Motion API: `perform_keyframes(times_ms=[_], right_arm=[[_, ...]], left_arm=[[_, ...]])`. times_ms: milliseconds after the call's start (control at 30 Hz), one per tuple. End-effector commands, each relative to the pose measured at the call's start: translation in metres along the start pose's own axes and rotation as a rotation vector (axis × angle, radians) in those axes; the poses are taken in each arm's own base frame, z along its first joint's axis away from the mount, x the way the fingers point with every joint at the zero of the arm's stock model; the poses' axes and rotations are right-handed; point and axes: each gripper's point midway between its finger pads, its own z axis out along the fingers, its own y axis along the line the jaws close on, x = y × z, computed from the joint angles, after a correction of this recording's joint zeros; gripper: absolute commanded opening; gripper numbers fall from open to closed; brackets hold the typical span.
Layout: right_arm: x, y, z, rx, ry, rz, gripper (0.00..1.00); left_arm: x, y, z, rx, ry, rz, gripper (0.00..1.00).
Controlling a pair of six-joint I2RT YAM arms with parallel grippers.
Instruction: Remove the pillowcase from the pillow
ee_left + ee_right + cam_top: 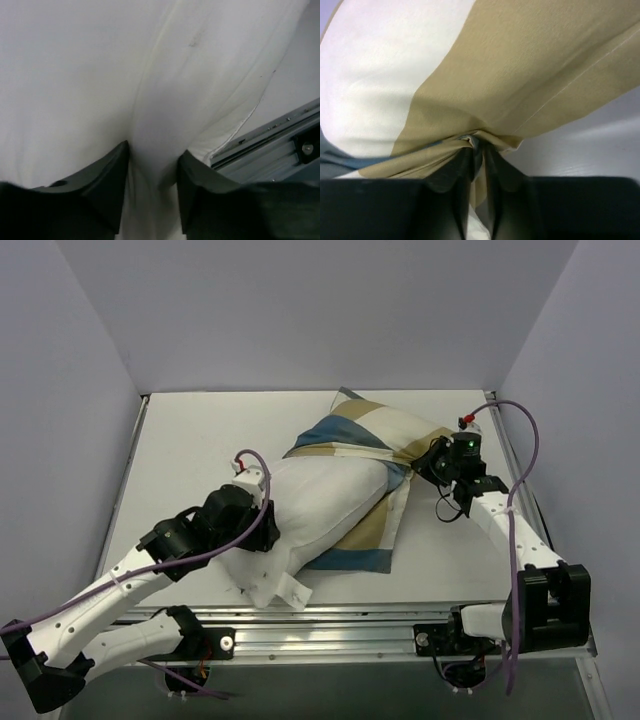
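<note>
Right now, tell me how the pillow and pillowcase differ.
The pillow is plain white; the pillowcase has blue, tan and white blocks. The pillow lies plump and mostly bared; the pillowcase is bunched over its far end. Left fingers pinch the pillow, right fingers the pillowcase. Both are soft.

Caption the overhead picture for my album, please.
Left end effector pinches the plump plain white pillow; right end effector grips the blue-tan-white cloth pillowcase.

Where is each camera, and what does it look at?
Top: above and behind the arms, looking down at the table, pillow and pillowcase; both arms show.
Left wrist: on the left arm, facing the pillow; left gripper shows.
Right wrist: on the right arm, facing the pillowcase; right gripper shows.
Top and right wrist share the pillowcase.
</note>
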Motion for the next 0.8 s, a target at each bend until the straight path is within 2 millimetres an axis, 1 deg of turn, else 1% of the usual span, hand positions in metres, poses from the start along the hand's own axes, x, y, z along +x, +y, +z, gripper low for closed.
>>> perform_keyframes(times_ms=[0, 33, 67, 100, 133, 167, 200, 233, 267, 300, 333, 367, 400, 433, 467, 533, 567, 600, 633, 667, 700, 733, 767], right_arm=[[-0.019, 0.002, -0.018, 0.000, -0.088, -0.071, 0.16], [-0.019, 0.006, -0.026, -0.017, -0.092, -0.085, 0.21], [-0.016, 0.009, -0.030, -0.026, -0.084, -0.091, 0.31], [-0.012, 0.009, -0.035, -0.027, -0.070, -0.097, 0.36], [-0.017, 0.016, -0.046, -0.054, -0.091, -0.108, 0.41], [-0.017, 0.017, -0.051, -0.058, -0.089, -0.115, 0.50], [-0.013, 0.017, -0.057, -0.055, -0.076, -0.123, 0.55], [-0.019, 0.024, -0.068, -0.075, -0.100, -0.131, 0.59], [-0.020, 0.027, -0.072, -0.084, -0.105, -0.145, 0.63], [-0.020, 0.032, -0.079, -0.098, -0.107, -0.157, 0.68], [-0.020, 0.035, -0.081, -0.109, -0.105, -0.170, 0.70], [-0.023, 0.041, -0.086, -0.129, -0.106, -0.187, 0.74], [-0.020, 0.045, -0.087, -0.142, -0.092, -0.198, 0.75], [-0.019, 0.050, -0.089, -0.158, -0.086, -0.213, 0.76], [-0.018, 0.055, -0.090, -0.177, -0.081, -0.225, 0.79], [-0.012, 0.065, -0.091, -0.209, -0.068, -0.265, 0.80], [-0.011, 0.069, -0.091, -0.222, -0.069, -0.277, 0.81], [-0.008, 0.073, -0.090, -0.235, -0.061, -0.299, 0.82], [-0.003, 0.079, -0.090, -0.257, -0.052, -0.318, 0.82], [-0.003, 0.082, -0.090, -0.268, -0.053, -0.333, 0.82], [-0.002, 0.086, -0.089, -0.279, -0.047, -0.344, 0.82], [0.000, 0.088, -0.088, -0.285, -0.043, -0.363, 0.82], [0.000, 0.092, -0.088, -0.295, -0.043, -0.375, 0.82]], left_arm=[[0.031, -0.011, -0.002, 0.066, 0.095, -0.023, 0.57], [0.030, -0.017, -0.002, 0.092, 0.092, -0.019, 0.71], [0.029, -0.022, -0.002, 0.108, 0.092, -0.019, 0.89], [0.021, -0.027, -0.005, 0.128, 0.078, -0.008, 0.95], [0.016, -0.035, -0.008, 0.167, 0.075, 0.001, 0.98], [0.010, -0.039, -0.011, 0.184, 0.064, 0.010, 0.96], [0.004, -0.043, -0.011, 0.196, 0.061, 0.035, 0.94], [-0.013, -0.050, -0.019, 0.216, 0.024, 0.039, 0.94], [-0.021, -0.051, -0.020, 0.213, 0.011, 0.050, 0.94], [-0.027, -0.050, -0.015, 0.196, 0.014, 0.071, 0.94], [-0.046, -0.054, -0.020, 0.201, -0.024, 0.073, 0.94], [-0.054, -0.053, -0.018, 0.191, -0.033, 0.075, 0.94], [-0.060, -0.046, -0.008, 0.156, -0.024, 0.086, 0.94], [-0.077, -0.049, -0.012, 0.160, -0.056, 0.092, 0.94], [-0.082, -0.049, -0.003, 0.153, -0.045, 0.101, 0.94], [-0.102, -0.039, 0.006, 0.125, -0.074, 0.115, 0.94], [-0.110, -0.034, 0.016, 0.113, -0.071, 0.110, 0.94], [-0.115, -0.034, 0.024, 0.146, -0.063, 0.107, 0.94], [-0.125, -0.016, 0.032, 0.126, -0.065, 0.068, 0.94], [-0.124, -0.011, 0.049, 0.131, -0.030, 0.053, 0.94], [-0.126, -0.010, 0.058, 0.163, -0.021, 0.050, 0.94], [-0.128, 0.000, 0.066, 0.156, -0.013, 0.038, 0.94], [-0.126, 0.003, 0.075, 0.162, 0.006, 0.037, 0.94]])
